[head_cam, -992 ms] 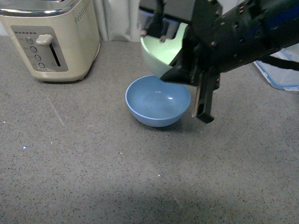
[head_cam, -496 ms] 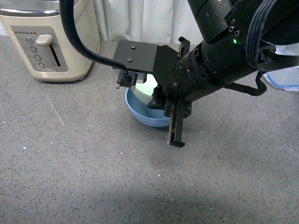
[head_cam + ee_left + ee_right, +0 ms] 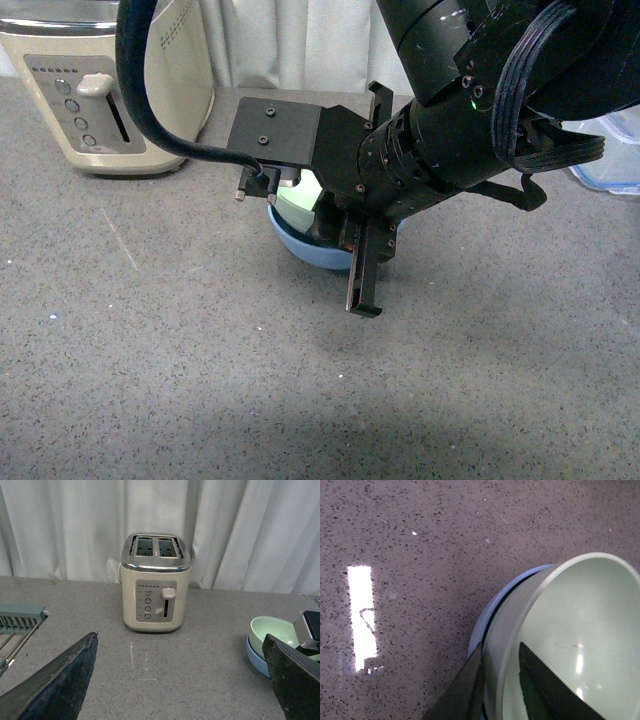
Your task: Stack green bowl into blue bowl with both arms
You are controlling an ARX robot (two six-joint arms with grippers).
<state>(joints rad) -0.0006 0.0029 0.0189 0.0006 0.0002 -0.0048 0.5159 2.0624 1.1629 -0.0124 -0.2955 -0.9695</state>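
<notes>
Front view: the right arm (image 3: 470,130) reaches across the grey speckled worktop (image 3: 200,380), its right tool (image 3: 350,245) lowered over the blue bowl (image 3: 300,243), which rests on the worktop directly beneath the tool. A pale sliver of the green bowl (image 3: 298,200) shows under the arm's flat black plate, inside the blue bowl's rim; one black finger (image 3: 362,280) hangs down outside the near wall of the bowls. A cream toaster (image 3: 100,85) stands well apart, beyond the far side of the arm's cable, and a clear blue-rimmed container (image 3: 610,160) lies near the arm's housing. Left wrist view: the two dark fingers of the left tool (image 3: 185,680) stand wide apart with nothing between them; the toaster (image 3: 156,582) sits ahead of the tool before a white curtain (image 3: 240,530), the green bowl (image 3: 272,632) sits nested in the blue bowl (image 3: 255,655) beside one finger, and a pale green rack (image 3: 20,620) lies beside the other. Right wrist view: the right tool (image 3: 500,680) is opening at the green bowl (image 3: 580,630), one finger outside its wall and one inside, letting go of the rim; the blue bowl (image 3: 490,615) appears as a thin crescent just outside the green rim, over the worktop (image 3: 420,555).
</notes>
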